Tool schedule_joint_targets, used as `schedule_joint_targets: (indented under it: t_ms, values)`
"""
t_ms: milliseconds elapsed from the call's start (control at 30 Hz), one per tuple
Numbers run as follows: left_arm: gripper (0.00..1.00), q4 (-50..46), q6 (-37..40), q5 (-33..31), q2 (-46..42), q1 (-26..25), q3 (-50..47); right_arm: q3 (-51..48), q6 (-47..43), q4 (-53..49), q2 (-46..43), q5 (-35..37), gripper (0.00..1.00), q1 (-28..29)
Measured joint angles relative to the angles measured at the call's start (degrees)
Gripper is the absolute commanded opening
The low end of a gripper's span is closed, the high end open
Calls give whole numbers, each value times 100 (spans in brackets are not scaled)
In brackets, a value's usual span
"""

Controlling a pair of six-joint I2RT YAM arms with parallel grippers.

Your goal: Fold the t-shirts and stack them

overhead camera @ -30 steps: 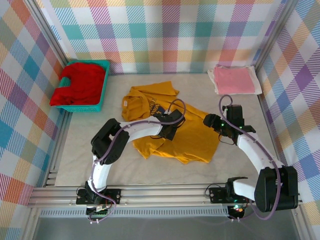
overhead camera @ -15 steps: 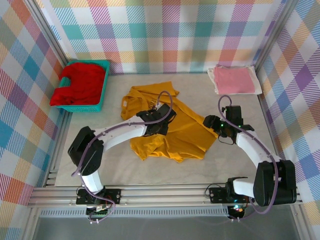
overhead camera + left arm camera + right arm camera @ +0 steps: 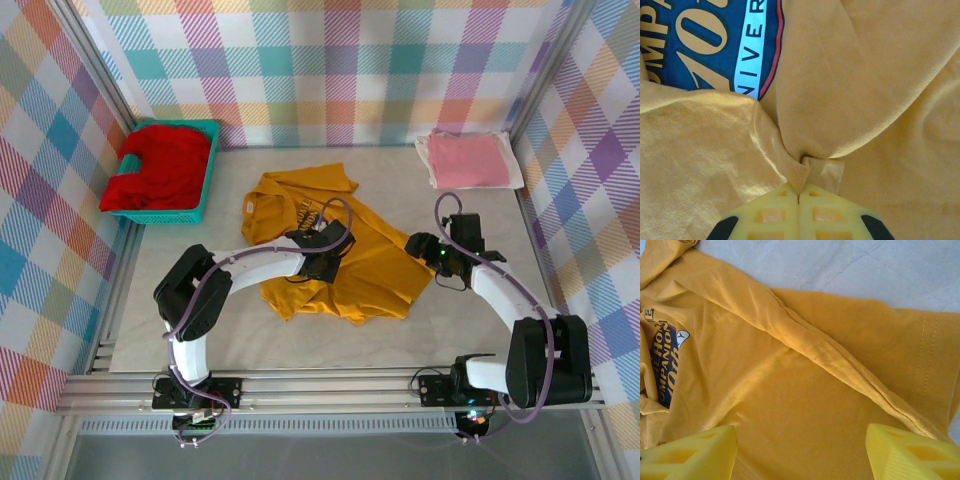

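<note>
L gripper (image 3: 799,196) is clamped tight, pads meeting, w/ a small pinch of yellow tee (image 3: 865,90) caught at the tips; creases fan out from that pinch. Dark blue print (image 3: 700,40) w/ pale lettering lies just beyond, upper left in the wrist view. From above, L gripper (image 3: 325,252) sits on the tee's middle, right beside the print.

R gripper (image 3: 800,455) stands wide, nothing between its fingers (image 3: 695,450). Under it is more yellow tee, a stitched hem running diagonally across, w/ bare table (image 3: 840,265) past the cloth at top. From above, R gripper (image 3: 422,246) hangs at the tee's right edge.

Yellow tee (image 3: 375,275) lies crumpled and unfolded mid-table. Pink tee (image 3: 468,160) lies folded flat in the far right corner, well apart from the left arm. Red tee (image 3: 160,165) is heaped in the basket (image 3: 208,185) at far left.
</note>
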Motion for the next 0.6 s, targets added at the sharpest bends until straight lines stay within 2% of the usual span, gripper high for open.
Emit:
schedule_joint_targets:
  t_ms: [267, 333, 433, 500, 533, 600]
  values:
    - [0, -227, -79, -164, -444, 2, 0, 2, 4, -17, 133, 31, 68, 0]
    - [4, -271, -92, -184, -686, 9, -2, 2, 17, -55, 205, 74, 68, 0]
    - [25, -273, -94, -210, -977, 46, -28, 2, 22, -87, 299, 96, 67, -2]
    - [16, -240, -74, -210, -1082, 83, -74, 2, 24, -83, 367, 90, 67, -2]
    - [6, -238, -55, -210, -1086, 105, -92, 2, 31, -81, 402, 81, 67, -2]
    - [4, -227, -46, -195, -1056, 129, -149, 2, 44, -76, 439, 66, 66, -2]
